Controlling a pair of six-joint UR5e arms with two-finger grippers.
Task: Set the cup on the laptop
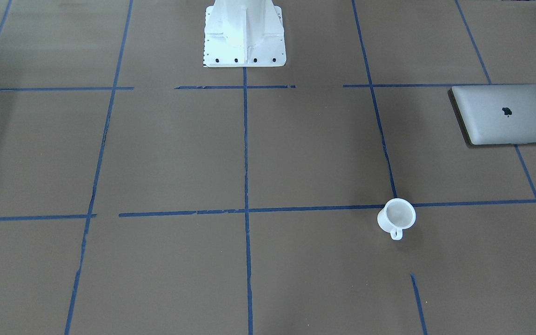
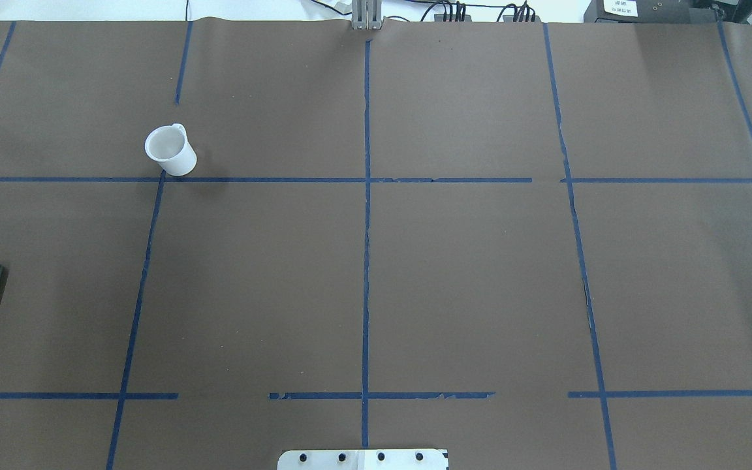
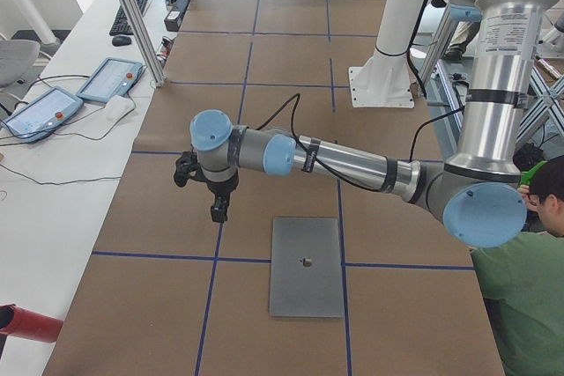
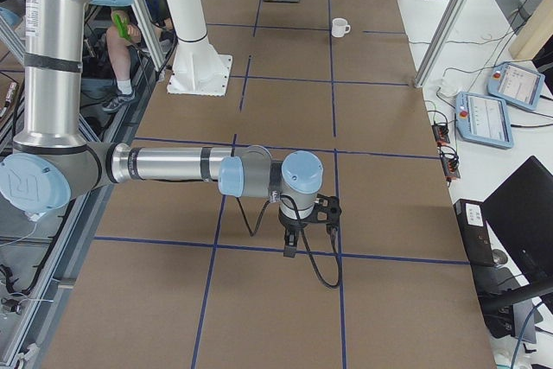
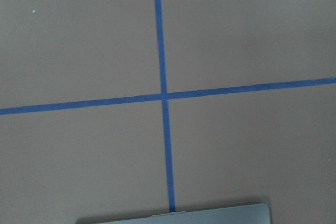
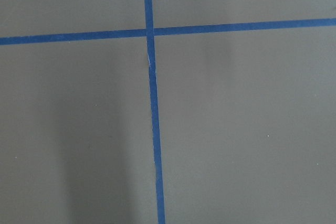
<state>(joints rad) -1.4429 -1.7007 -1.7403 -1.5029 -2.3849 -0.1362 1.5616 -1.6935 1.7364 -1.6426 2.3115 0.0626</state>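
The cup point(image 1: 396, 217) is standing upright and empty on the surface point(image 1: 296, 153), just beside a blue tape crossing on the robot's left half. Its handle is pointing away from the robot. The laptop point(image 1: 507, 114) is lying closed and flat, well apart from the cup, nearer the robot and further out to its left. Nothing is resting on its lid.

The left end effector point(image 3: 218, 209) is hanging above the surface near the laptop's far edge, and nothing is showing between its fingers. How far open it is I cannot tell. The right end effector point(image 4: 291, 244) is hovering over bare surface on the other half, also with nothing visible in it and its opening not readable.

By my judgement the task is only beginning, with the reach for the cup not yet made. The next move is calling for the left arm to travel out to the cup and close on the wall or rim.

The only mark is a dark apple logo on the lid. No writing is legible.
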